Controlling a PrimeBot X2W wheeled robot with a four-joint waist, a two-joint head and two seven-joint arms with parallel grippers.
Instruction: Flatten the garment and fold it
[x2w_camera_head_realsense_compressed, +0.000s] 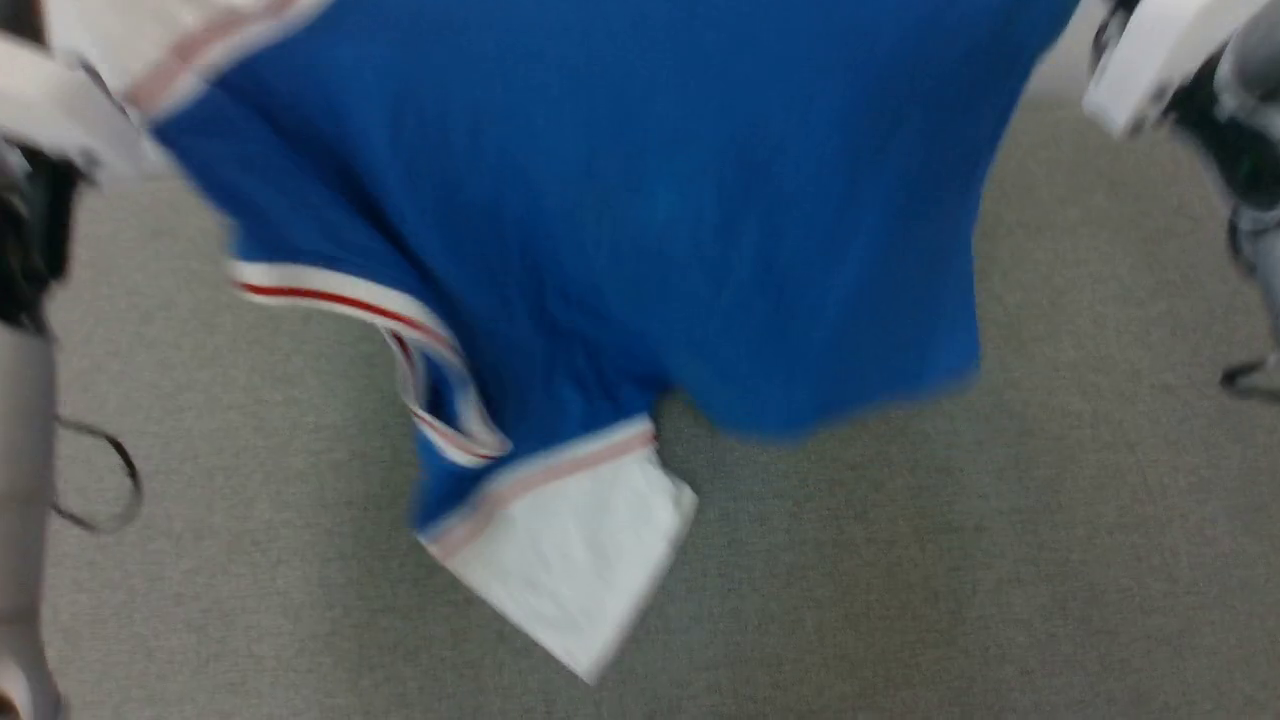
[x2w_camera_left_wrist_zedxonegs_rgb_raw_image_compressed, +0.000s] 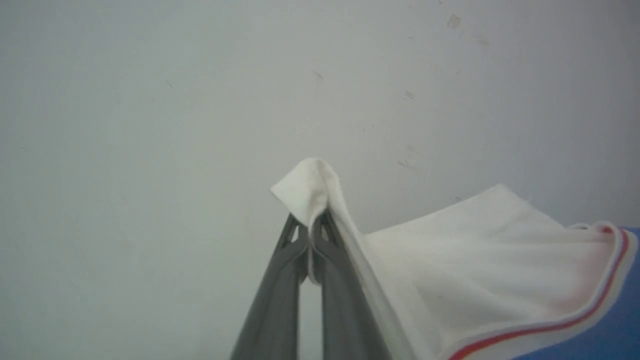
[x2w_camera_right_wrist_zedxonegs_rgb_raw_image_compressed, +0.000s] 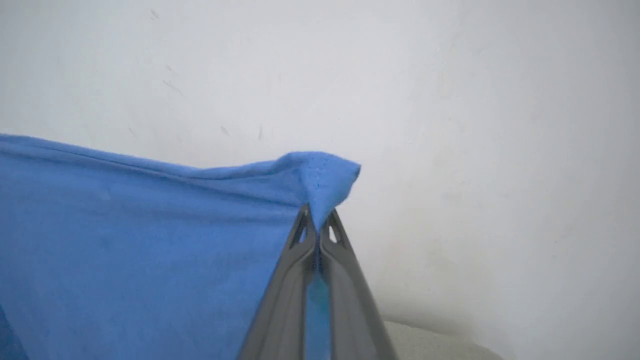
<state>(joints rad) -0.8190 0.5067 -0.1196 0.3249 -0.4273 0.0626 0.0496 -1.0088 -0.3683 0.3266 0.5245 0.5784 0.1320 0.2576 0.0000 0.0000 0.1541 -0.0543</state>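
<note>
The garment (x2w_camera_head_realsense_compressed: 640, 200) is a bright blue jersey with white sleeves and red-striped trim. It hangs in the air, stretched across the top of the head view, one white sleeve (x2w_camera_head_realsense_compressed: 575, 560) dangling lowest. In the left wrist view my left gripper (x2w_camera_left_wrist_zedxonegs_rgb_raw_image_compressed: 311, 225) is shut on a white sleeve corner (x2w_camera_left_wrist_zedxonegs_rgb_raw_image_compressed: 307, 185), and the white cloth of the garment (x2w_camera_left_wrist_zedxonegs_rgb_raw_image_compressed: 475, 265) runs off to the right. In the right wrist view my right gripper (x2w_camera_right_wrist_zedxonegs_rgb_raw_image_compressed: 316, 220) is shut on a blue corner of the garment (x2w_camera_right_wrist_zedxonegs_rgb_raw_image_compressed: 150, 240). The lettering is hidden.
Grey carpet floor (x2w_camera_head_realsense_compressed: 1000, 560) lies below the hanging cloth. My pale left arm (x2w_camera_head_realsense_compressed: 25, 420) with a looping cable runs down the left edge, and my right arm (x2w_camera_head_realsense_compressed: 1190, 90) shows at the upper right. A pale wall (x2w_camera_left_wrist_zedxonegs_rgb_raw_image_compressed: 200, 100) fills the background of both wrist views.
</note>
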